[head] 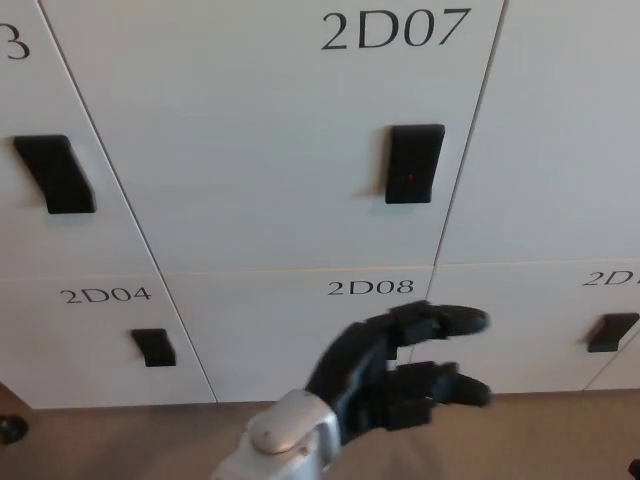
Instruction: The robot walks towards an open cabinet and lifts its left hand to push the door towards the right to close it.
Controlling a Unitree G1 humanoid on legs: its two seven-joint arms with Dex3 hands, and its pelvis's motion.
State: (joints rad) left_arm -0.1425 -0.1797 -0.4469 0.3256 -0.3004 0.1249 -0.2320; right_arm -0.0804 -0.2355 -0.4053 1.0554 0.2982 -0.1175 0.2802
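Door 2D07 (270, 140) sits flush with its neighbours, its black latch (414, 163) level with theirs, so it looks closed. Left hand (395, 375) hangs below it before door 2D08 (300, 340), fingers spread, holding nothing; a final flat press near the latch would confirm the seating

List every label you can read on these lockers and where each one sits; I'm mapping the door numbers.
"2D07" on the closed upper middle door, above its black latch.
"2D08" on the lower middle door.
"2D04" on the lower left door.
"3", the cut-off end of a label on the upper left door.
"2D" and a partial stroke, cut off at the frame edge, on the lower right door.
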